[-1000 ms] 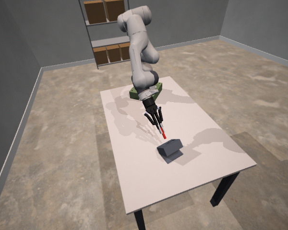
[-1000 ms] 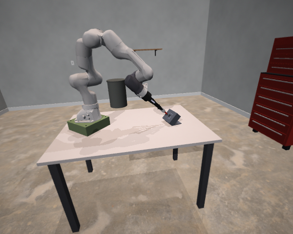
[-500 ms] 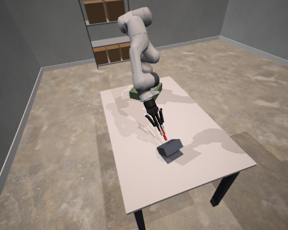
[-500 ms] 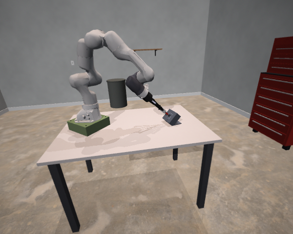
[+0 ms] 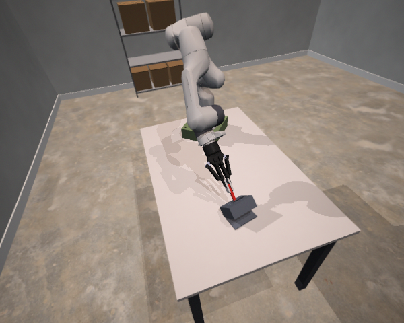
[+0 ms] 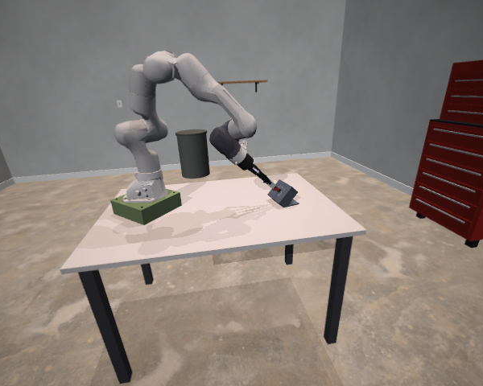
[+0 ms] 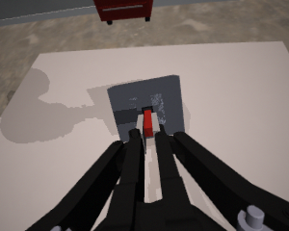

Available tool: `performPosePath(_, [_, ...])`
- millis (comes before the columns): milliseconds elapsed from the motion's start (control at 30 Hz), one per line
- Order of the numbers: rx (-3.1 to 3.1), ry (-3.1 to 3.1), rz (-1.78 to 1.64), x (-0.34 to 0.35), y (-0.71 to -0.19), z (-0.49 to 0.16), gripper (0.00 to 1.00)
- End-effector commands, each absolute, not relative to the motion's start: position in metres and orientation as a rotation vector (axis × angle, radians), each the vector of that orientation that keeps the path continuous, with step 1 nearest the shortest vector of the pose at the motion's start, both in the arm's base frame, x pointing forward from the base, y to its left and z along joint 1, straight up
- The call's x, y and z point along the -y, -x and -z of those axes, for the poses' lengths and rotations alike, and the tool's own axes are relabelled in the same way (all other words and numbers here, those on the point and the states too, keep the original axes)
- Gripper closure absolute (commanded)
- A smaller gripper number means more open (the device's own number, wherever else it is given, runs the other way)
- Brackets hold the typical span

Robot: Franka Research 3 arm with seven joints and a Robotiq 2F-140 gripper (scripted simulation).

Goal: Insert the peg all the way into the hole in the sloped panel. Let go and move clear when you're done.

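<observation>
The gripper (image 5: pixel 227 183) is clamped on the red peg (image 5: pixel 231 193), whose long axis runs straight ahead into the sloped panel (image 5: pixel 238 206) near the table's far edge from the base; its tip seems just entering the hole.

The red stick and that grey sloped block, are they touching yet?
Touching. In the top view the red peg runs from the gripper straight into the sloped panel with no gap; the wrist view agrees.

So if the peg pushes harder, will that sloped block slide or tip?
It probably won't tip: the sloped block sits low on a flat foot plate. It might slide, since nothing visibly fastens it to the table. The red peg looks stiff.
</observation>
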State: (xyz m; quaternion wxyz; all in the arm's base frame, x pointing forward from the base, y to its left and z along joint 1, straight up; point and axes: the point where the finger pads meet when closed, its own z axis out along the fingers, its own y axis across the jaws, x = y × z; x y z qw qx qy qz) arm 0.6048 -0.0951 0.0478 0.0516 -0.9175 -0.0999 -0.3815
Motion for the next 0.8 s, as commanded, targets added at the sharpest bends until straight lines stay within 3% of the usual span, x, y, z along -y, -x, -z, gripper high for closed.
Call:
performPosePath(0, [0.329,2.798,1.169,0.094,-0.607,-0.046,1.0])
performPosePath(767, [0.329,2.798,1.169,0.091,-0.621,-0.032,1.0])
